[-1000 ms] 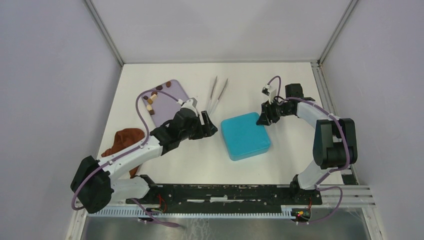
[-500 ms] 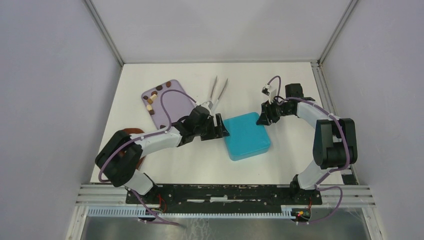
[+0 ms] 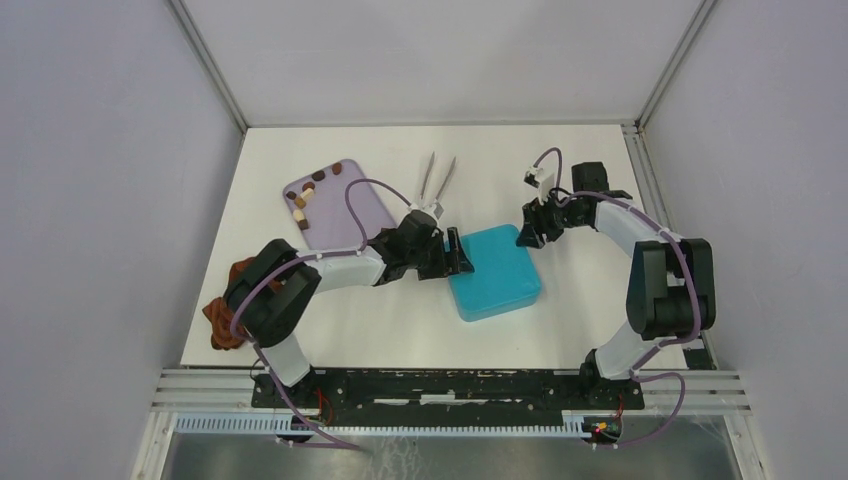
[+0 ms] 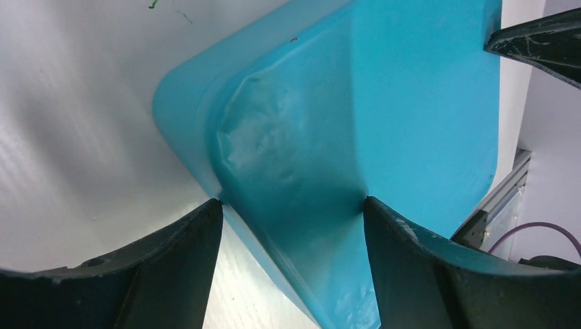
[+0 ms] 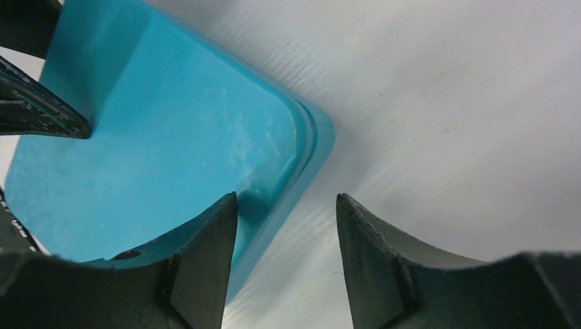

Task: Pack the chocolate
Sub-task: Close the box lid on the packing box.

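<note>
Lilac tray (image 3: 326, 216) holds the chocolate (image 3: 300, 202); left fingers (image 4: 164, 271) and right fingers (image 5: 195, 264), released, straddle corners of the closed teal box (image 3: 497, 272).

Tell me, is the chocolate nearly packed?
Nothing is packed yet: the chocolate sits on the lilac tray and the teal box looks closed. The left gripper and right gripper have open jaws at opposite box corners. Left to do: open it, move every piece in.

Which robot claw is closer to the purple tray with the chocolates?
Left. The left gripper is just right of the lilac tray, at the teal box's left corner. The right gripper is farther away, across the box at its far right corner.
</note>
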### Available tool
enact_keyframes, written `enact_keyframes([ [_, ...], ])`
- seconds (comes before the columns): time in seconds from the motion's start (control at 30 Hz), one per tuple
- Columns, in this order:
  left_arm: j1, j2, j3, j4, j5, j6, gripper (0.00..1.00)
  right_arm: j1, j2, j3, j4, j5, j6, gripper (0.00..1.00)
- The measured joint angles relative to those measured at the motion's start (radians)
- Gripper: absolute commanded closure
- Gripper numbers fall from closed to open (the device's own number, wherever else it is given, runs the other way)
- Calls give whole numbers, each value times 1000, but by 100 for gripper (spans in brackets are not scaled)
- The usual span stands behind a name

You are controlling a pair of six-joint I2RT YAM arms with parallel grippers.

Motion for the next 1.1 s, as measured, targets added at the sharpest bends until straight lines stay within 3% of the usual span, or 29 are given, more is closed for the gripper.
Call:
enact_keyframes([
  [0.2, 9, 33, -2, 65, 31, -32, 23, 0, -37, 58, -40, 77, -68, 35],
  [0.37, 13, 44, -3, 87, 37, -41, 23, 0, -133, 126, -108, 51, -212, 41],
  [0.53, 14, 49, -3, 97, 40, -41, 23, 17, -258, 154, -242, -21, -487, 67],
  [0.63, 14, 50, -2, 98, 40, -41, 23, 71, -278, 164, -335, -7, -595, 84],
  [0.73, 14, 50, -1, 97, 40, -41, 23, 143, -261, 158, -428, 36, -663, 94],
  [0.97, 15, 51, 2, 91, 40, -41, 23, 168, -220, -95, -395, 168, -649, 97],
  [1.1, 15, 52, 3, 90, 40, -40, 23, 175, -204, -80, -352, 185, -621, 96],
])
